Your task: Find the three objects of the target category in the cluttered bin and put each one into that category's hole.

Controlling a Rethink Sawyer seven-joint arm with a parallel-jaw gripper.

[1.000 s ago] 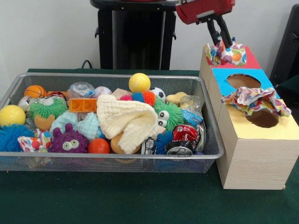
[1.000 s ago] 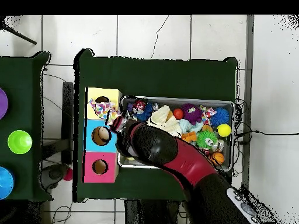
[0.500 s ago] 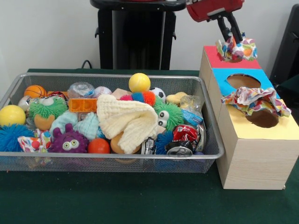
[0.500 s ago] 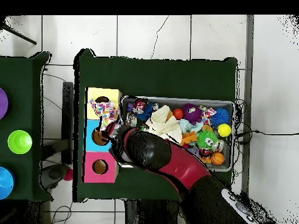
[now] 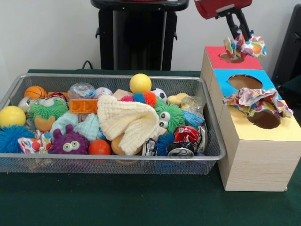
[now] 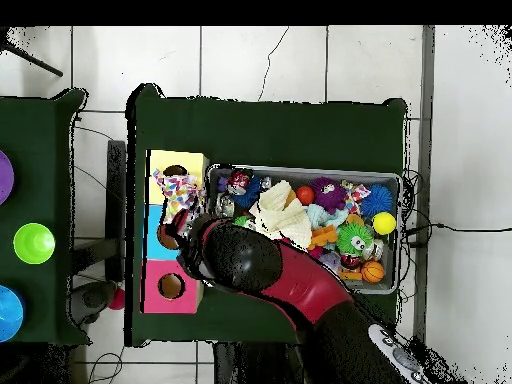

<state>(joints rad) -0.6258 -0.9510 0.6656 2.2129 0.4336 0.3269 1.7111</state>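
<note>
Crumpled wrapper drapes over the yellow hole, half blocking it; the blue hole lies open, and the bin is packed full, cream cloth topmost.

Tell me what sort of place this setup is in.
Probably a robotics lab test station: a green-covered table on a tiled floor holds a wire-mesh bin crammed with toys beside a wooden sorting box with coloured holes, and a robot's gripper carries a crumpled patterned wrapper.

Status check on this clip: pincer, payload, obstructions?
Pincer shut on colourful wrapper, near blue hole. Second wrapper draped across yellow hole. Red hole looks clear.
</note>
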